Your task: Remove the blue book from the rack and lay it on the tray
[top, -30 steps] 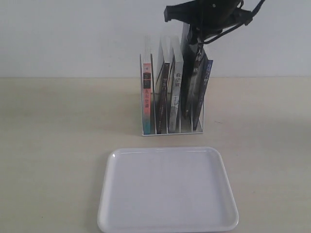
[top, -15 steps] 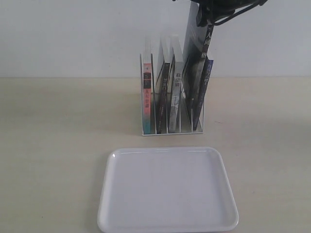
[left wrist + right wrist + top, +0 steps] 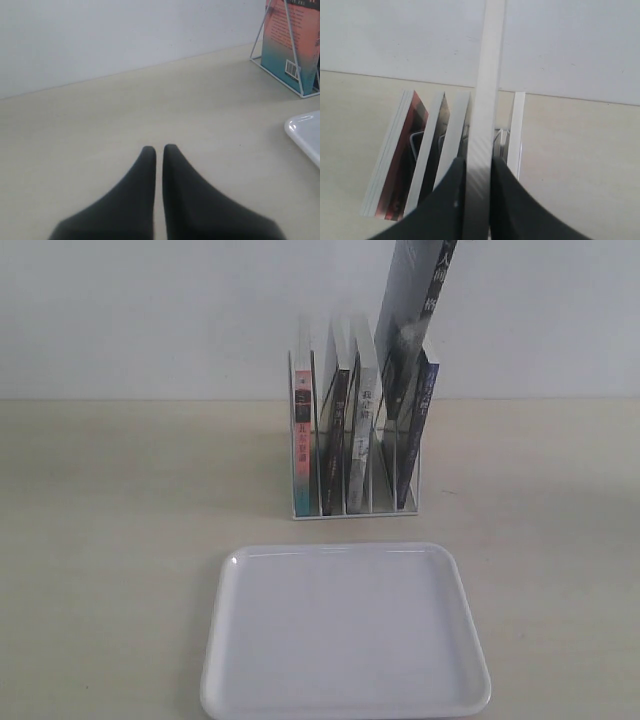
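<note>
Right hand (image 3: 477, 163): pinching the black-spined book (image 3: 412, 310) by its page edge.
Black-spined book: raised, top cut off, lower end blurred.
Blue book (image 3: 427, 405): rightmost slot of the rack (image 3: 300, 508), only its spine showing.
Left hand (image 3: 158, 150): pressed together.

Two black fingers (image 3: 132, 200) are seen on the left gripper (image 3: 158, 150): matte and smooth, broad at the base, narrowed to small rounded tips. The same plain black is shown on the right gripper (image 3: 477, 162). Its fingers (image 3: 447, 200) are curved along the outer edges and tapered, and a faint grey sheen is caught on them.
</note>
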`<state>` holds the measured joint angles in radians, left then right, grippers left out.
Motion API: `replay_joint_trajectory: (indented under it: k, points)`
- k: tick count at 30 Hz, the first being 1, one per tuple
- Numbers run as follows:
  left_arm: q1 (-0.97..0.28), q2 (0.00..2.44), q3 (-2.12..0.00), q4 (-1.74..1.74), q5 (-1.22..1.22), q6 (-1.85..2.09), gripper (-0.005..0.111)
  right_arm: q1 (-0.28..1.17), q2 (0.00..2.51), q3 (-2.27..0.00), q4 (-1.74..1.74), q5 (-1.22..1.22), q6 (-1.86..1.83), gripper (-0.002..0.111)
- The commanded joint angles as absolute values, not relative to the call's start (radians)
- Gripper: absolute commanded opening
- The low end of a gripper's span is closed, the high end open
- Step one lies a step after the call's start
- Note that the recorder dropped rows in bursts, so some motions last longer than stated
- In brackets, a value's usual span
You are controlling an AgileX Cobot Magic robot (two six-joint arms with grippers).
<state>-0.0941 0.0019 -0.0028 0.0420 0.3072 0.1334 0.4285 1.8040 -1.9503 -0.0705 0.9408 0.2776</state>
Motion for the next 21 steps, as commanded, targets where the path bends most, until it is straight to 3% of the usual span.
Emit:
replay_joint_trajectory:
  k: [1, 21]
  points:
    - [-0.103, 0.0, 0.0, 0.034, 0.293, 0.123, 0.005, 0.428, 1.776, -1.957, -0.088, 0.902, 0.284, 0.0]
    - [-0.103, 0.0, 0.0, 0.034, 0.293, 0.123, 0.005, 0.428, 1.873, -1.954, -0.088, 0.901, 0.313, 0.0]
